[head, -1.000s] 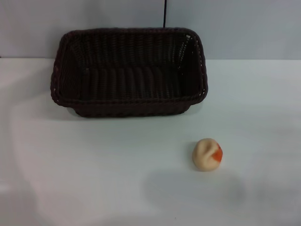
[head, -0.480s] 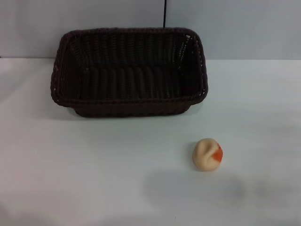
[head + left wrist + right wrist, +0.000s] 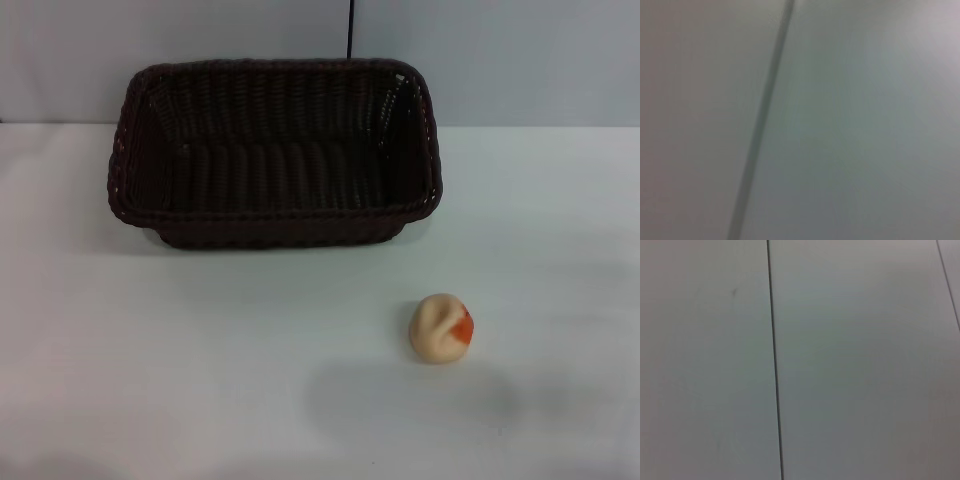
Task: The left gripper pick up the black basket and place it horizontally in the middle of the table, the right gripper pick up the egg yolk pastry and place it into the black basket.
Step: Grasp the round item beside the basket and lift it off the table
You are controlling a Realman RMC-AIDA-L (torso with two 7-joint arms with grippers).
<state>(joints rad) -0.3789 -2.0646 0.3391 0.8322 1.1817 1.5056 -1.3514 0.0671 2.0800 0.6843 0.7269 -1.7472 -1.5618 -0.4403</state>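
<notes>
— Looking at the tabletop point(image 3: 150, 350), what do you make out?

— A white surface with two things on it. The basket point(image 3: 275, 150) sits toward the far edge, close to the pale wall point(image 3: 500, 60), its long side running across. It stands flat on its base, open side up, and I can see nothing inside but the dark weave.

— And the pastry point(image 3: 441, 327)?

— Nearer to us and off to the right of the basket, well apart from it, resting on the bare tabletop. It is a pale cream ball with a fold across it, and its orange-red patch faces right. A faint shadow lies on the surface just in front of it.

— Where is the left end effector? The right one?

— Neither shows from the head camera, and no arm reaches over the tabletop. Each wrist camera gives only a plain grey-white surface crossed by a dark seam point(image 3: 774, 360); the left one shows its seam point(image 3: 760, 125) blurred and slanting. No fingers appear in either, so I cannot tell how far open either end effector is, but neither has hold of anything.

— So nothing touches the basket or the pastry?

— Nothing that I can see.
</notes>
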